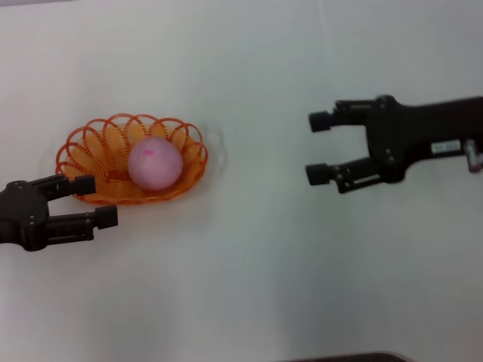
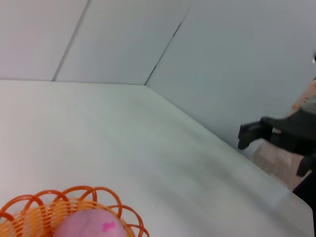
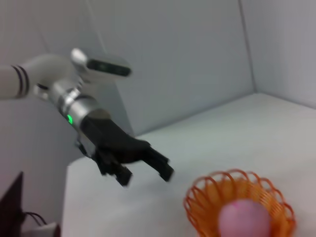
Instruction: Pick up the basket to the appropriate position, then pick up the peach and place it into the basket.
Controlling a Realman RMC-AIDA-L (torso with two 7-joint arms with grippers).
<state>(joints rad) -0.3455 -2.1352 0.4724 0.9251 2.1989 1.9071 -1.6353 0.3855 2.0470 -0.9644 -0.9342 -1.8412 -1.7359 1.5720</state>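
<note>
You see the peach (image 1: 155, 162) sitting inside the basket (image 1: 83, 143) on the white table (image 1: 264, 286). Your left gripper (image 1: 96, 201) is spread at the basket's near-left rim, upper finger above it. Your right gripper (image 1: 318, 148) hangs spread, well apart, with bare table between.

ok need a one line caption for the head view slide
Peach resting in the orange basket on the white table, open left gripper beside it, open right gripper apart.
</note>
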